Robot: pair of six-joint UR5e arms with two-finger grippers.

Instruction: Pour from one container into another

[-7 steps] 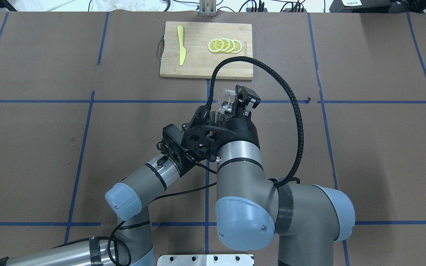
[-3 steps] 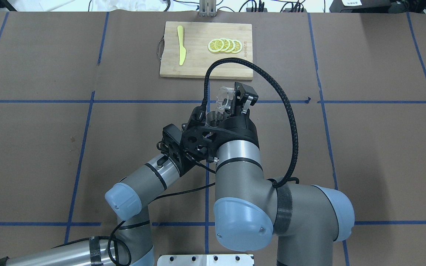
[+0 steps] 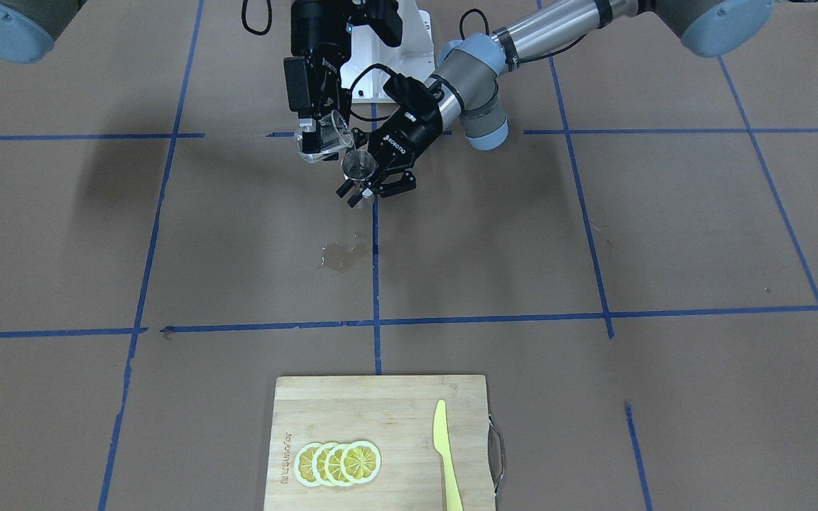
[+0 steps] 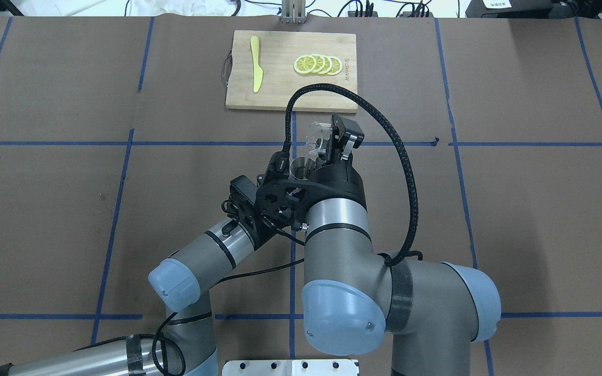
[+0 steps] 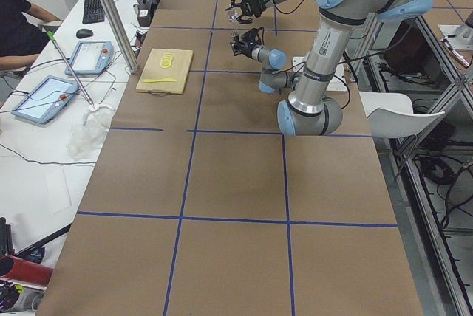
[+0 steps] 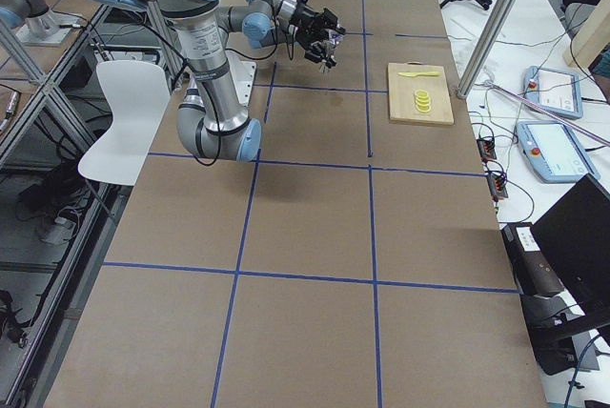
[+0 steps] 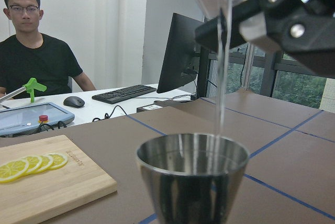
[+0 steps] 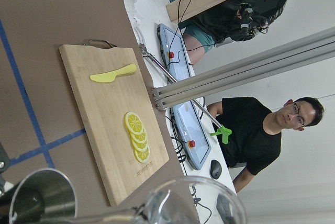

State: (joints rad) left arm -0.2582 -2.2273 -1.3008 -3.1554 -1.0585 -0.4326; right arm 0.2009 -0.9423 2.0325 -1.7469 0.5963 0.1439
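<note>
Right gripper [image 3: 319,131] clenched the tilted clear glass cup [image 3: 317,144]. Its lip hung just above the upright steel jigger [image 3: 358,165], which the left gripper [image 3: 375,183] clasped, and a thin stream [image 7: 224,67] dropped straight into the jigger's mouth.

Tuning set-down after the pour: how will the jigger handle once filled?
Likely slippery: the jigger is smooth polished steel in the left gripper. Probably top-heavy: the stream from the cup is filling its upper cone, which narrows downward, so it may tip if set down hard.
</note>
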